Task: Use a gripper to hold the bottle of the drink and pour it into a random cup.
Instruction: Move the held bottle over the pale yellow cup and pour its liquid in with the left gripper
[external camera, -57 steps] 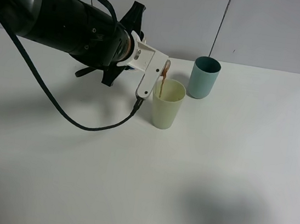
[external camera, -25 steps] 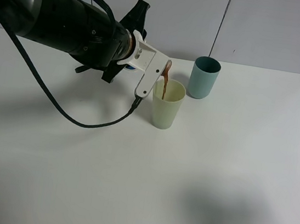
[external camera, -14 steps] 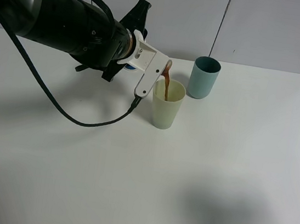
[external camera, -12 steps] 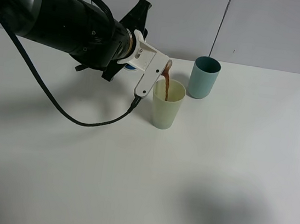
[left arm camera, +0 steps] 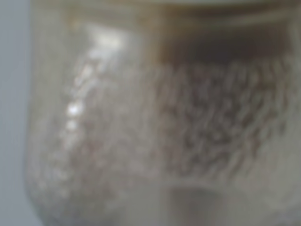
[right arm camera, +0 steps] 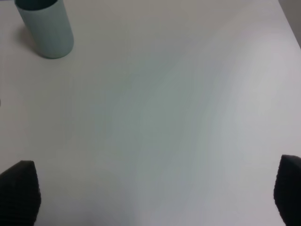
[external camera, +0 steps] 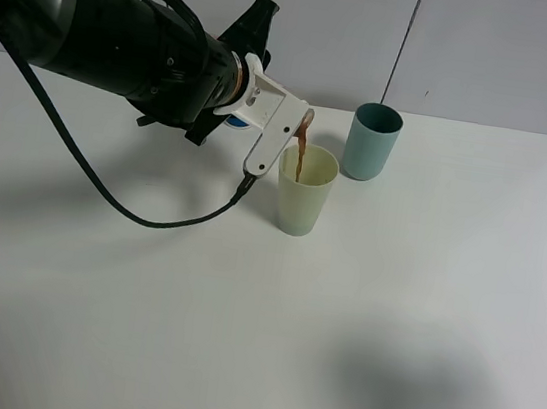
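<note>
My left gripper (external camera: 282, 125), a white jaw block on the bulky black arm, is shut on the bottle (external camera: 305, 119) and holds it tipped, neck down, over the pale yellow-green cup (external camera: 304, 196). A thin brown stream of the drink (external camera: 300, 158) falls from the neck into the cup. In the left wrist view the bottle (left arm camera: 155, 122) fills the picture as a blur, with dark liquid near its neck. My right gripper (right arm camera: 153, 193) is open and empty over bare table; only its two black fingertips (right arm camera: 19, 190) show.
A teal tumbler (external camera: 371, 142) stands just to the right of and behind the cup; it also shows in the right wrist view (right arm camera: 47, 28). A bit of a blue-and-white cup (external camera: 236, 124) peeks out behind the left gripper. A black cable (external camera: 151, 219) loops over the table below the left arm.
The left gripper has lifted and tipped the bottle slightly more over the cup, and the brown stream keeps flowing. The cups have not moved.
</note>
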You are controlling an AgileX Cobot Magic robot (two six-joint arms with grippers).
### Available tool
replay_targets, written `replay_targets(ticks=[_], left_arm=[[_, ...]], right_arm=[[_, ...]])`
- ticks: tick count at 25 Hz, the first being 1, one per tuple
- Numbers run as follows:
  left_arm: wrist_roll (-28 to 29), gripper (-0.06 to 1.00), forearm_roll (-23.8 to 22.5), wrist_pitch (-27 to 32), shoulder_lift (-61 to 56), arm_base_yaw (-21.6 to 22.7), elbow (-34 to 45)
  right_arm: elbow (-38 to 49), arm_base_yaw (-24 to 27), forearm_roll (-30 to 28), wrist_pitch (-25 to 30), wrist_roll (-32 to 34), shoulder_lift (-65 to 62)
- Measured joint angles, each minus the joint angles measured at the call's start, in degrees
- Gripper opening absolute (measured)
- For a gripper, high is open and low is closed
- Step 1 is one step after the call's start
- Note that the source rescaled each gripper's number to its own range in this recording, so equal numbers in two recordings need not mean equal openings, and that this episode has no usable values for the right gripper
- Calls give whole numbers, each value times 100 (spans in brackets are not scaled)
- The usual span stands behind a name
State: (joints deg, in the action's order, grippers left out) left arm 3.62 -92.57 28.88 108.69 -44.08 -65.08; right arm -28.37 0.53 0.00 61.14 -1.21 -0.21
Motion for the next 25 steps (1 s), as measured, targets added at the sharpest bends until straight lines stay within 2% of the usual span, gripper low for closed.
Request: replay_targets(ticks=[25], left_arm=[[17,1,-208,132,0,0,0]], right_arm=[[0,0,0,0,0,0]])
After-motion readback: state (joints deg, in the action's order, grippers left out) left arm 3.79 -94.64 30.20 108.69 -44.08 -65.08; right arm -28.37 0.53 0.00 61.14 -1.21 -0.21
